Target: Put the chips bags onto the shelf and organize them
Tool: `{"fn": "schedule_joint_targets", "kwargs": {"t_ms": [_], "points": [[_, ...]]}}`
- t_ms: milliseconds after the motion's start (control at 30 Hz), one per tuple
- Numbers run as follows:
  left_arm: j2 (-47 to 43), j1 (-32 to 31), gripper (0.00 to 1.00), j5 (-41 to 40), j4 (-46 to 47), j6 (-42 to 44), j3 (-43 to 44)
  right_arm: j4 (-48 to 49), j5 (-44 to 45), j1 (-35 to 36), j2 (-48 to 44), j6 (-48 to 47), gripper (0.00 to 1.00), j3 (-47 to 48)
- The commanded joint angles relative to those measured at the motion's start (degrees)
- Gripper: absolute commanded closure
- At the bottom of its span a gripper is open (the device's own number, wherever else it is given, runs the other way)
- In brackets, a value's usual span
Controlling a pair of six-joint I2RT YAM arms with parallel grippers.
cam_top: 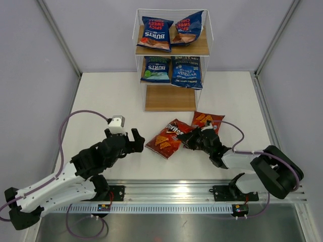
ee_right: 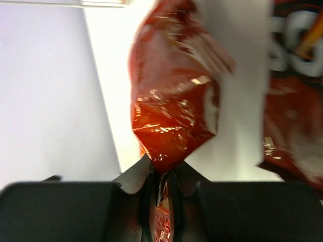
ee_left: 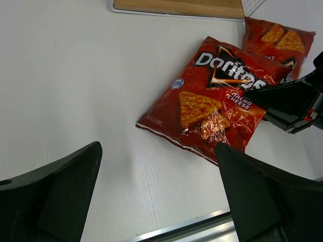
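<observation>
The shelf [cam_top: 202, 48] stands at the far middle. Its top board holds two dark blue Burts bags [cam_top: 155, 33] [cam_top: 187, 26]. Its middle level holds a third Burts bag [cam_top: 155, 68] and the blue Sea Salt & Vinegar bag [cam_top: 185, 71]. Two red Doritos bags lie on the table, the left one [cam_top: 166, 138] [ee_left: 212, 96] flat and face up. My right gripper [cam_top: 198, 137] [ee_right: 161, 174] is shut on an edge of the left Doritos bag. My left gripper [cam_top: 135, 141] [ee_left: 157, 151] is open and empty, just left of the left bag.
The shelf's lowest board [cam_top: 170, 98] juts toward me with no bag on it. A metal rail [cam_top: 202, 189] runs along the near table edge. The right arm's cable [cam_top: 237, 133] loops beside the right bag. Grey walls close in the table.
</observation>
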Motion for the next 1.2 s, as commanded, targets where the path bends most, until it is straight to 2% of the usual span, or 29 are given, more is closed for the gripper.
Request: {"fn": "schedule_joint_targets", "kwargs": {"t_ms": [0,67,100,167,200,300,367,500,533,600,633,700,733,800,833,933,1167], "points": [[-4.4,0.0,0.01,-2.8,4.6,-3.9,-2.1,6.3,3.5,0.7,-5.4,-2.0,0.85,0.2],[-8.3,0.0,0.01,-3.2,6.1,-4.9,-4.1,4.3,4.9,0.6,-8.6,-2.5,0.86,0.4],[-9.4,0.0,0.01,-3.5,6.5,-5.3,-4.8,3.8,5.4,0.7,-9.5,-2.9,0.93,0.5],[-12.6,0.0,0.01,-4.0,7.0,-6.6,-5.8,3.3,6.3,0.6,-12.0,-3.6,0.93,0.7],[-13.5,0.0,0.01,-4.1,7.0,-7.3,-6.7,2.9,6.6,0.7,-12.6,-3.6,1.00,0.7],[-17.2,0.0,0.01,-2.4,9.9,-11.0,-10.6,2.8,6.8,0.7,-15.2,-5.1,1.00,1.2],[-20.0,0.0,0.01,0.7,15.5,-14.6,-13.2,2.8,7.4,0.7,-17.0,-8.0,1.00,1.4],[-22.8,0.0,0.01,3.2,24.8,-28.7,-20.3,10.9,8.0,0.6,-19.2,-15.2,1.00,-1.9],[-23.0,0.0,0.01,3.5,29.9,-35.4,-23.7,12.5,8.7,0.6,-20.1,-17.2,1.00,-2.7],[-22.9,0.0,0.01,3.1,36.0,-43.3,-26.8,16.0,8.6,0.6,-21.9,-20.8,1.00,-3.8],[-22.6,0.0,0.01,2.6,42.1,-45.8,-30.0,16.2,7.9,0.6,-22.7,-21.8,1.00,-3.8],[-20.0,0.0,0.01,1.8,49.3,-52.3,-33.0,16.3,6.6,0.6,-24.9,-24.5,1.00,-3.3],[-18.1,0.0,0.01,1.5,58.0,-53.6,-34.3,16.4,5.5,0.6,-25.6,-25.3,1.00,-3.2],[-12.1,0.0,0.01,1.0,65.4,-56.1,-35.9,16.6,4.6,0.6,-27.4,-26.9,1.00,-3.3],[-9.9,0.0,0.01,1.4,71.4,-56.2,-35.5,16.7,3.4,0.6,-27.9,-27.3,1.00,-3.4],[-0.7,0.0,0.01,3.7,81.9,-55.3,-32.7,18.4,2.7,0.6,-28.9,-28.4,1.00,-4.0],[15.5,0.0,0.01,7.2,95.6,-63.6,-29.0,25.0,-1.7,0.6,-30.6,-29.2,1.00,-6.4]]}}
